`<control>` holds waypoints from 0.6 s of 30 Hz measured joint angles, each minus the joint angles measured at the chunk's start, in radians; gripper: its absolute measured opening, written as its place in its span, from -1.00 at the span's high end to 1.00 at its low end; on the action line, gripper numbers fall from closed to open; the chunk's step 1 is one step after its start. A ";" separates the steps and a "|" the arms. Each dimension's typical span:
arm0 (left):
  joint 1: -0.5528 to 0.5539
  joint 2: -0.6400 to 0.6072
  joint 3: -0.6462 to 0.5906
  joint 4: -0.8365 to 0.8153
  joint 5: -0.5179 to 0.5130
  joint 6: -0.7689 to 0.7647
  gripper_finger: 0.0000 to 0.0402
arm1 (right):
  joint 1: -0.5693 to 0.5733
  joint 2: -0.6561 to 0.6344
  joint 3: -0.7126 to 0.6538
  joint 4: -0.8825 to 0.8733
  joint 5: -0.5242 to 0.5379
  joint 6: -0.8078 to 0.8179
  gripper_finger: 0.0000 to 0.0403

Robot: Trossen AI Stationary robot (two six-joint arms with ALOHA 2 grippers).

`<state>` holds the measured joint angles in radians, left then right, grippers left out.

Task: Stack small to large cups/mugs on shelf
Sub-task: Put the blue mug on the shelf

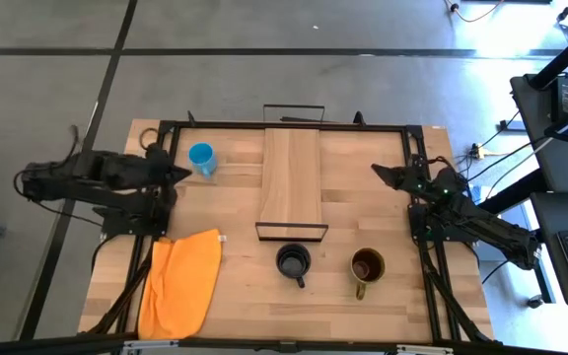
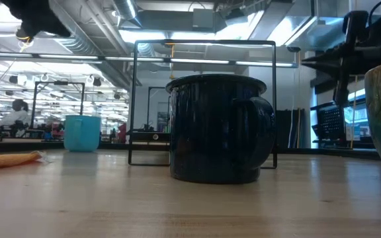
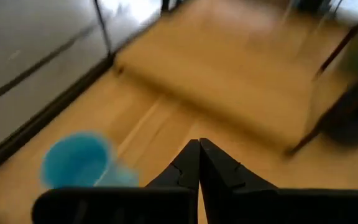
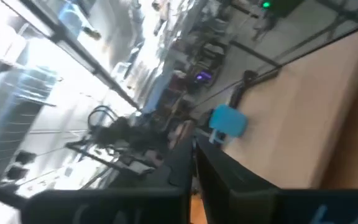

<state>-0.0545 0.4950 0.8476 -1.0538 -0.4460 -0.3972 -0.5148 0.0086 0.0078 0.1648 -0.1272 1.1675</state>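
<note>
Left hand point(image 1: 182, 174) pinched together beside blue cup point(image 1: 202, 158) (upright), right hand point(image 1: 378, 171) likewise together.

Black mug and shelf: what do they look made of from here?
The black mug looks like glossy enamelled metal or glazed ceramic: it shows sharp reflections and a rolled rim, which does not settle which. The shelf looks like a pale, matte wood plank with lengthwise grain, with thin black wire frames at its ends.
</note>
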 joint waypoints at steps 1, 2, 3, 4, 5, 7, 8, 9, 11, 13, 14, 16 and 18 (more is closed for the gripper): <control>0.000 0.047 0.024 -0.049 -0.006 0.024 0.98 | 0.000 0.000 0.000 0.019 0.000 0.000 0.88; 0.001 0.091 0.041 -0.080 -0.026 0.059 0.98 | 0.000 0.000 0.000 0.043 0.000 -0.004 0.88; 0.004 0.133 0.053 -0.093 -0.052 0.104 0.98 | 0.000 0.000 0.000 0.072 0.000 -0.014 0.88; 0.011 0.170 0.059 -0.098 -0.081 0.156 0.98 | 0.000 0.000 0.000 0.111 -0.001 -0.016 0.88; 0.021 0.205 0.063 -0.111 -0.110 0.205 0.98 | 0.000 0.000 0.000 0.159 -0.006 -0.017 0.88; 0.051 0.269 0.064 -0.131 -0.156 0.278 0.98 | 0.000 0.000 0.000 0.264 -0.019 -0.018 0.88; 0.072 0.298 0.064 -0.140 -0.165 0.304 0.98 | 0.000 0.000 0.000 0.317 -0.025 -0.019 0.88; 0.095 0.323 0.064 -0.157 -0.165 0.326 0.98 | 0.000 0.000 0.000 0.374 -0.028 -0.020 0.88; 0.144 0.360 0.064 -0.199 -0.141 0.358 0.98 | 0.000 0.000 0.000 0.476 -0.031 -0.027 0.88; 0.190 0.383 0.064 -0.216 -0.089 0.421 0.98 | 0.000 0.000 0.000 0.563 -0.037 -0.043 0.88; 0.212 0.388 0.064 -0.217 -0.066 0.463 0.98 | 0.000 0.000 0.000 0.600 -0.047 -0.047 0.88; 0.253 0.388 0.064 -0.210 -0.031 0.541 0.98 | 0.000 0.000 0.000 0.647 -0.059 -0.048 0.88; 0.297 0.389 0.064 -0.199 0.003 0.595 0.98 | 0.000 0.000 0.000 0.656 -0.059 -0.050 0.88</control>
<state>0.2424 0.8837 0.9115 -1.2533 -0.4432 0.1977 -0.5148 0.0086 0.0082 0.8204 -0.1859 1.1175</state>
